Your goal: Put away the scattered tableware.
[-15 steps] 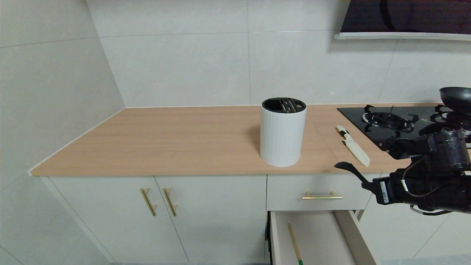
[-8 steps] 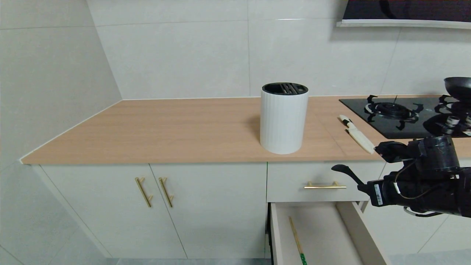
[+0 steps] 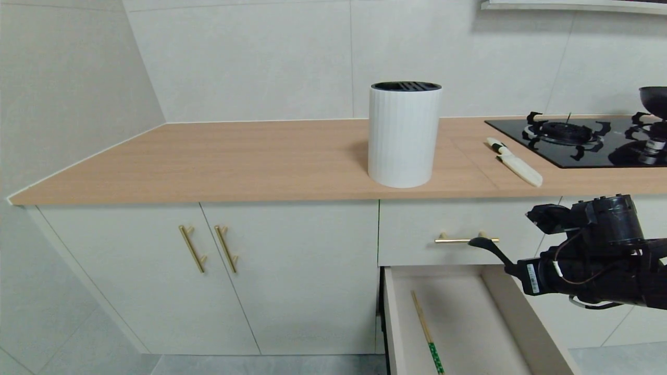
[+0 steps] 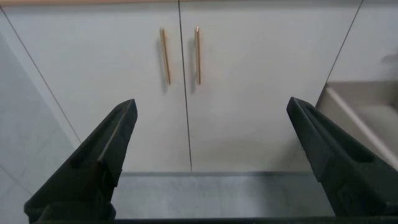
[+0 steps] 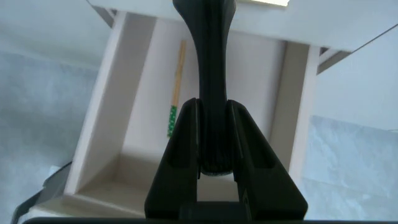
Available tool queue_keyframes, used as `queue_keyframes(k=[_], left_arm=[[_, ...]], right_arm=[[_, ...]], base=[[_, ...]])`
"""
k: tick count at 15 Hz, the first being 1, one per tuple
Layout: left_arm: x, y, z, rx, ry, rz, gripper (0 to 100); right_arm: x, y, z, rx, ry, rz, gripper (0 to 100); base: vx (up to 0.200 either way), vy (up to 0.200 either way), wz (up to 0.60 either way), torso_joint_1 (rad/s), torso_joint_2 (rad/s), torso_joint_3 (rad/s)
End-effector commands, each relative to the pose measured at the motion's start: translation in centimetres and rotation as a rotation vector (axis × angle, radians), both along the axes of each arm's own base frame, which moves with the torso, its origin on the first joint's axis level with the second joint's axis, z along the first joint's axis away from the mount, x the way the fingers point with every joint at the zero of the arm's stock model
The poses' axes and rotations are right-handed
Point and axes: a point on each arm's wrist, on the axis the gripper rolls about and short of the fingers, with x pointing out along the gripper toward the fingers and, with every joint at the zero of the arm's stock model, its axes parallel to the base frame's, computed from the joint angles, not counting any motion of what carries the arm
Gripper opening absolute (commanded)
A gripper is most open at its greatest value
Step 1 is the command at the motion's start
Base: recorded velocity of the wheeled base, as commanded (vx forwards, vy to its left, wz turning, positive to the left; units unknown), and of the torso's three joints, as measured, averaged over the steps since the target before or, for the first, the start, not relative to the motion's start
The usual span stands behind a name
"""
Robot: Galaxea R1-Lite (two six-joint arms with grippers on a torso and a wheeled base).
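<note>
A pale tiled kitchen wall stands behind a wooden countertop point(image 3: 234, 166), with white cupboards underneath.

The right gripper point(image 3: 515, 269) is clamped on a black utensil point(image 5: 211, 56), its two fingers pressed against either side of the handle. The utensil sticks out ahead of the gripper and ends in a small curved tip, which in the head view falls just in front of the brass handle point(image 3: 465, 240) of the closed top drawer. Directly below the gripper and the utensil is the open drawer point(image 3: 500, 307), with the gripper roughly over its right wall. On the drawer floor, to the gripper's left and lower, lies a wooden chopstick point(image 3: 426, 333) with a green patterned end; whether it is one stick or a close pair cannot be told.

Above and beyond the gripper, a white knife point(image 3: 515, 162) lies flat on the countertop near its front edge. Farther to the gripper's left stands an upright white ribbed holder point(image 3: 401, 138) with a black slotted top. On the other side of the knife, to the right, is a black gas hob point(image 3: 583, 143), with a dark pot point(image 3: 655, 99) at its far end.

The left gripper point(image 4: 211, 155) hangs with its fingers spread wide and nothing between them, facing the cupboard doors point(image 4: 249, 93) with their two brass pulls.
</note>
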Motion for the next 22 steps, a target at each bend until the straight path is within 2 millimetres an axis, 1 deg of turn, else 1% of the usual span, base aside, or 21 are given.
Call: queue_keyframes(k=[1, 10, 18, 20, 22], left_arm=[[0.0, 0.0, 0.0, 0.0, -0.001, 0.001, 100], [0.0, 0.0, 0.0, 0.0, -0.001, 0.001, 100], [0.0, 0.0, 0.0, 0.0, -0.001, 0.001, 100], [0.0, 0.0, 0.0, 0.0, -0.001, 0.001, 100], [0.0, 0.0, 0.0, 0.0, -0.001, 0.001, 100]], right_arm=[[0.2, 0.1, -0.4, -0.003, 0.013, 0.0, 0], [0.3, 0.1, -0.7, -0.005, 0.024, 0.0, 0], [0.4, 0.1, -1.2, -0.01, 0.043, 0.004, 0], [0.8, 0.2, -1.9, -0.012, 0.054, 0.004, 0], [2.1, 0.5, -3.8, -0.027, 0.055, -0.011, 0]], base=[[0.0, 0.0, 0.0, -0.173, 0.49, 0.29], [0.0, 0.0, 0.0, -0.139, 0.44, 0.292], [0.0, 0.0, 0.0, -0.011, 0.04, 0.026], [0.0, 0.0, 0.0, 0.0, 0.0, 0.0], [0.0, 0.0, 0.0, 0.0, 0.0, 0.0]])
